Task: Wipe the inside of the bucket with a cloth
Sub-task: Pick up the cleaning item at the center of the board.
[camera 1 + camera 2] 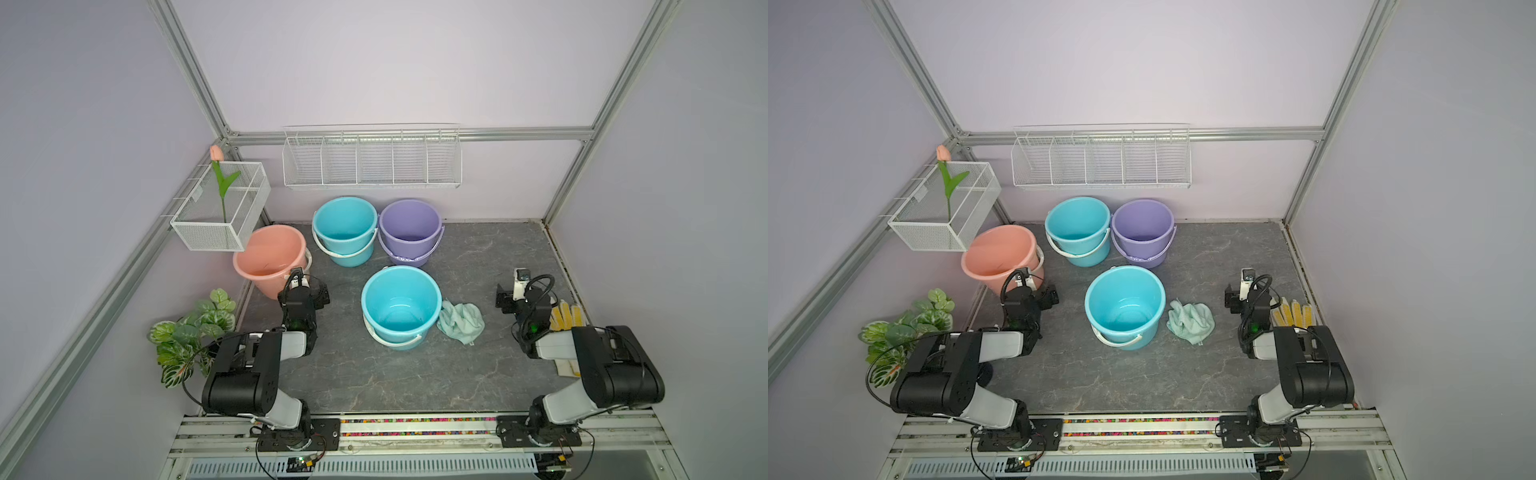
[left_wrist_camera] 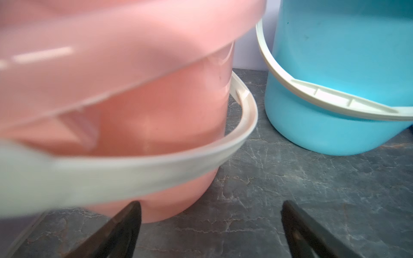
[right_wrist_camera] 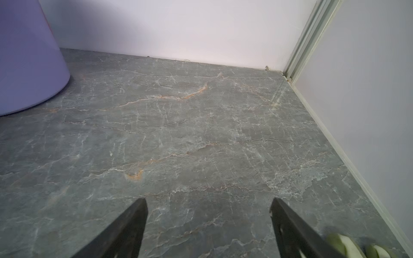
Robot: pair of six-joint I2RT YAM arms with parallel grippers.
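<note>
While nothing is grasped yet, both top views show the cloth crumpled just right of the near bucket. Left wrist: left gripper spread wide, empty, facing a pink bucket. Right wrist: right gripper gaping, empty, over bare table, glove beside it. Step in hand, I'd say: fetching the cloth. Next, the right gripper must swing left and pinch it.

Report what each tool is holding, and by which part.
Nothing is held. The left tool and right tool both stand open and empty; the pale mint-green terry cloth lies untouched beside the near turquoise plastic bucket.
</note>
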